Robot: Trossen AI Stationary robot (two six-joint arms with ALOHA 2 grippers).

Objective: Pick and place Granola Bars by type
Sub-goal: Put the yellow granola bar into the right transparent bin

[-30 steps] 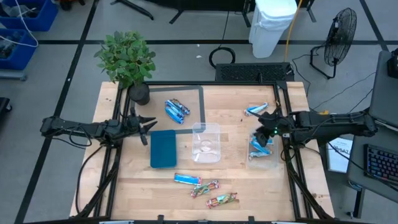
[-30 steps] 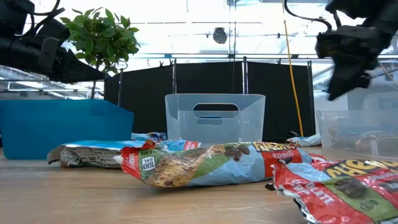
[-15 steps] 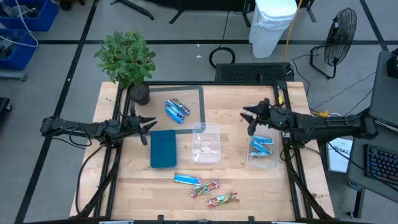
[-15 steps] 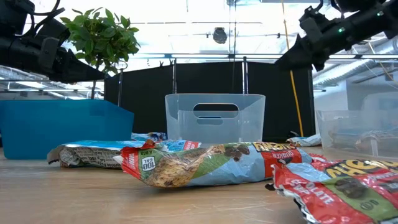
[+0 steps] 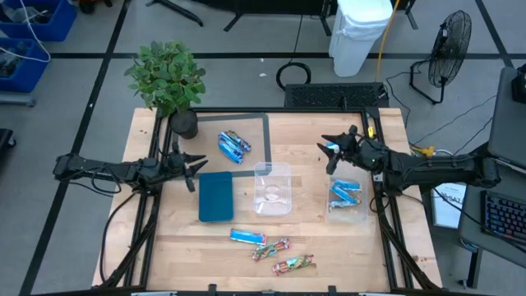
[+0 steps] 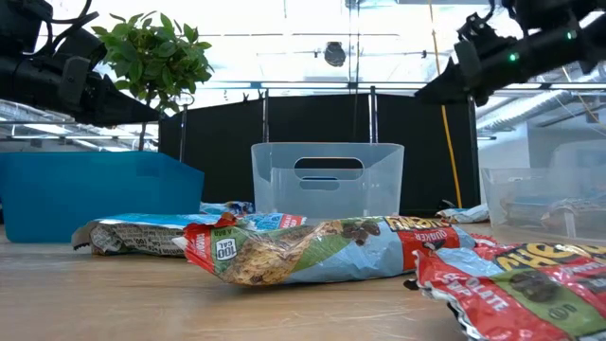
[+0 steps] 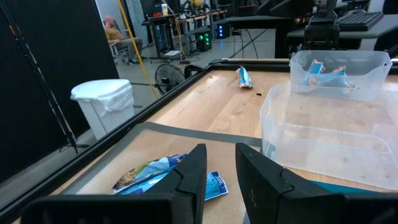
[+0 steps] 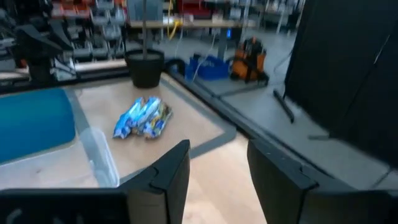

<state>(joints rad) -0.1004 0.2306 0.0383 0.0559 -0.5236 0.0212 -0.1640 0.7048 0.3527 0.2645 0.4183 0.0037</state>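
Two darker blue bars (image 5: 233, 145) lie on the grey mat at the far left and also show in the left wrist view (image 7: 163, 175) and the right wrist view (image 8: 142, 117). One light blue bar (image 5: 332, 146) lies loose at the far right, and my right gripper (image 5: 328, 154) hovers open above it. More light blue bars (image 5: 345, 194) lie in the right clear tub (image 5: 362, 210). A light blue bar (image 5: 246, 238) and two multicoloured bars (image 5: 271, 247) lie near the front edge. My left gripper (image 5: 194, 169) is open and empty beside the teal tray (image 5: 215, 197).
A clear tub (image 5: 273, 188) stands mid-table between the teal tray and the right tub. A potted plant (image 5: 170, 82) stands at the far left corner. A black frame rail (image 5: 279, 109) runs along the table's far edge. A person sits in the room beyond the table (image 7: 114, 30).
My right gripper has risen from over the right tub, tipped from pointing down to nearly level, and gone toward the table's far edge and left, ending over the loose light blue bar. The bars have stayed in place.
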